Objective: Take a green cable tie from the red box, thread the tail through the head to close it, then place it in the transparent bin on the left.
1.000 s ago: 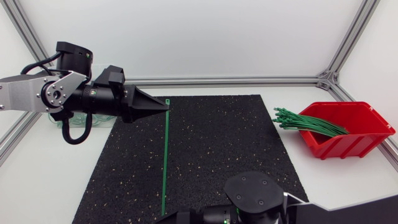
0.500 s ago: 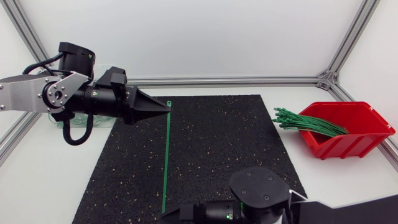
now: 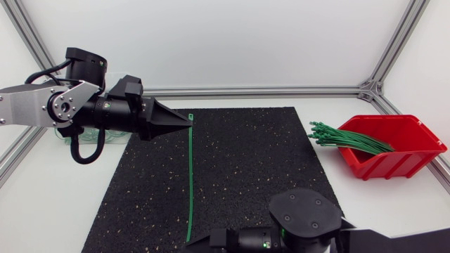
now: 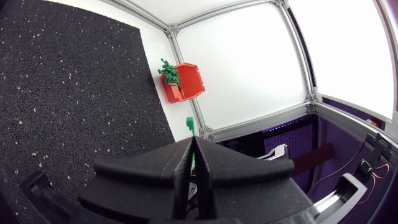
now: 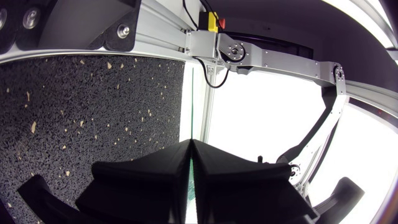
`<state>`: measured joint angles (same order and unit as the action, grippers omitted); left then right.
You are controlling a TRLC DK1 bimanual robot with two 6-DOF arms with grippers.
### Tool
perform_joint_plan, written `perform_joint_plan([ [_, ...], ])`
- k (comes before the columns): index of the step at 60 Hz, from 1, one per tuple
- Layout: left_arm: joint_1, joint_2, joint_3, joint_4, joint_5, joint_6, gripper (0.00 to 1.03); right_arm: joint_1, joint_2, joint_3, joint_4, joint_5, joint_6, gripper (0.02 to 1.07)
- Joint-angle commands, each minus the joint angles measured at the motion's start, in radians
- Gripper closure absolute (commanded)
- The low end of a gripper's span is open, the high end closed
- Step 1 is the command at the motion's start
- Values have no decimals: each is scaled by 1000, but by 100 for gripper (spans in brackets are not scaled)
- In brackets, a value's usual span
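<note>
Left gripper (image 3: pixel 187 119) clamped on the head end of a thin green plastic cable tie (image 3: pixel 190 176), fingers pressed together at the far edge of the black speckled rubber mat (image 3: pixel 246 161)

Left wrist view confirms it: the wedge fingers meet with the tie's square head (image 4: pixel 189 123) poking out just past the tips

Right gripper (image 3: pixel 193 243) comes in low at the near edge of the mat, tips pinched on the tail end of the same tie. In the right wrist view the fingers (image 5: pixel 168 165) are together with the green strip (image 5: pixel 198 112) running out ahead of them

The tie is stretched nearly straight between the two grippers, lengthwise over the mat, with a slight bow along its length. It's not looped, and the tail is well apart from the head

Red plastic box (image 3: pixel 415 151) sits on the white table on the right, off the mat, with a bundle of green ties (image 3: pixel 348 138) sticking out over its left rim

Transparent bin (image 3: pixel 65 143) on the left is mostly hidden under the left arm, can't tell its contents
</note>
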<state>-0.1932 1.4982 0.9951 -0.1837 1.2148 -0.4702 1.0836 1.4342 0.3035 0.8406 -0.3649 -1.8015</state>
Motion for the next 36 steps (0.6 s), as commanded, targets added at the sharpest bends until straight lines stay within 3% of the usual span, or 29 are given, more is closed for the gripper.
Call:
perform_joint_plan([
  [1, -2, -35, 4, -7, 2, 16, 99, -2, -43, -20, -9, -14, 71, 101],
  [27, -31, -136, -58, -7, -23, 25, 99, -2, -178, 17, -48, -32, 694, 101],
  [32, -40, -159, -69, -13, -24, 25, 99, 4, -195, 14, -52, -23, 735, 101],
  [36, -45, -171, -75, -16, -28, 25, 99, 6, -219, 39, -127, -23, 837, 101],
])
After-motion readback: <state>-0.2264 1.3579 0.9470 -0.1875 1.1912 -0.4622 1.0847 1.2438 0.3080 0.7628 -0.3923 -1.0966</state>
